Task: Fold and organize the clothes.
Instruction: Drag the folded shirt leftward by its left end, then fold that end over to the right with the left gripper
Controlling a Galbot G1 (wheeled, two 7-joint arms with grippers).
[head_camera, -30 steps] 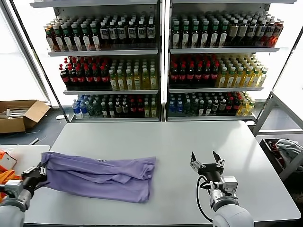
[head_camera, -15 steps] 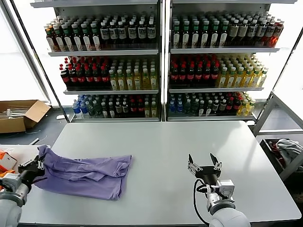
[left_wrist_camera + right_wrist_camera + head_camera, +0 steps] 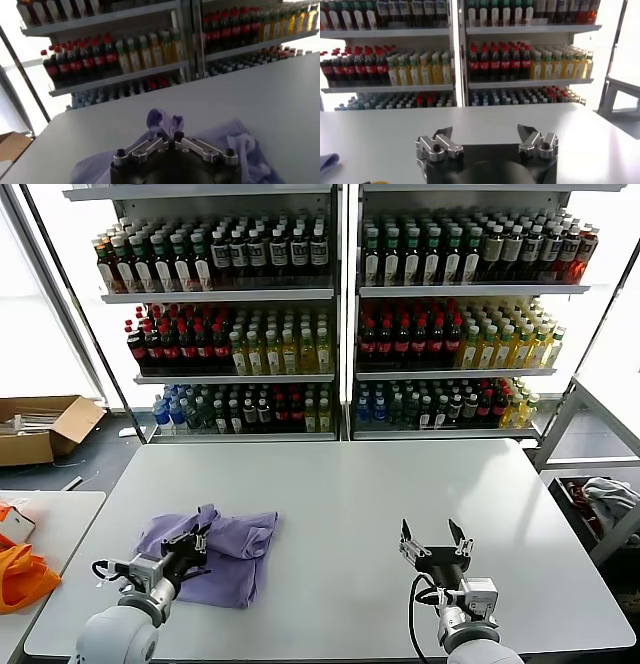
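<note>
1. I see my left gripper (image 3: 193, 541) low over the table's near-left part; its fingers are pinched together on a raised fold of the lavender T-shirt (image 3: 235, 549); in the left wrist view the gripper (image 3: 169, 136) has a tuft of purple cloth (image 3: 162, 121) standing up between the closed tips.
2. The T-shirt lies bunched in a rumpled heap on the white table (image 3: 380, 494), near the front edge and toward the left edge, well short of the far corners; part of it spreads flat toward the table's middle.
3. My right gripper (image 3: 435, 536) hovers over the near-right part of the table, well apart from the shirt; its jaws stand wide with nothing between them; the right wrist view shows the same gripper (image 3: 486, 136) spread over bare tabletop.
4. An orange bag (image 3: 22, 574) sits on the side table beyond the left edge.
5. Behind the far edge stand shelves of bottles (image 3: 340, 314); a cardboard box (image 3: 45, 427) lies on the floor at the far left.
</note>
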